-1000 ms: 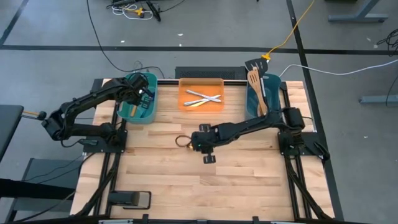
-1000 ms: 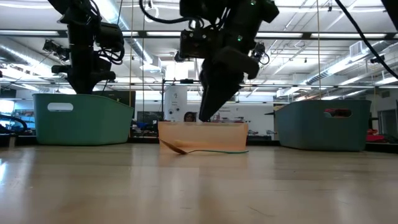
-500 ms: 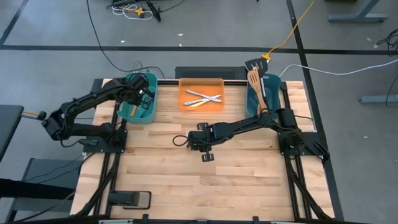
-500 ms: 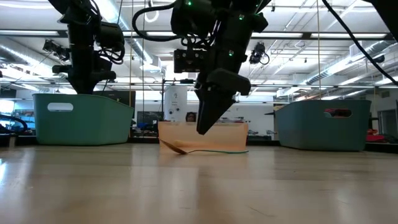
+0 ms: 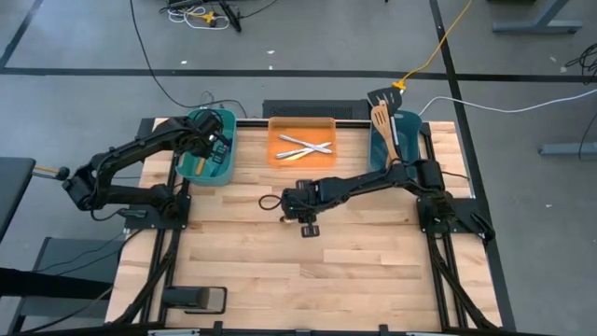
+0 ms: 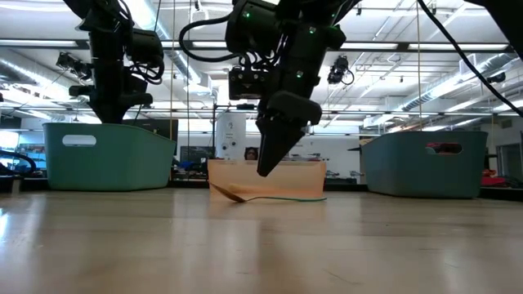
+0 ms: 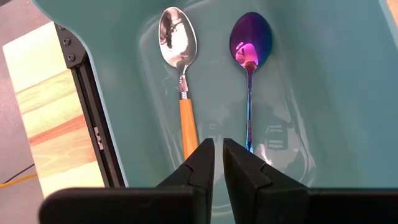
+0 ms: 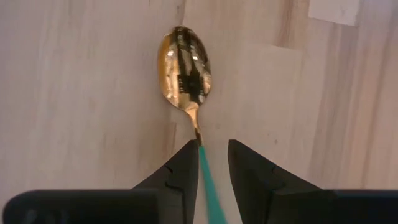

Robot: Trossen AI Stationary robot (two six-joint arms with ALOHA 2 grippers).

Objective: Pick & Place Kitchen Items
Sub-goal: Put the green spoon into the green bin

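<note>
Gold-bowled spoon with slim teal handle (image 8: 185,65) lies flat at table centre; right gripper (image 8: 212,163) hovers part-open, empty, straddling handle, ready to pinch.

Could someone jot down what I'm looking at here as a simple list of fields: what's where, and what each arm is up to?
Right gripper: open, fingers either side of the teal handle of a gold-bowled spoon lying on the wooden table
Left gripper: nearly shut, empty, over the left teal tub
Left tub contents: orange-handled silver spoon, iridescent purple spoon
Orange tray: silver cutlery
Right teal tub: pale wooden spatula, black spatula
</note>
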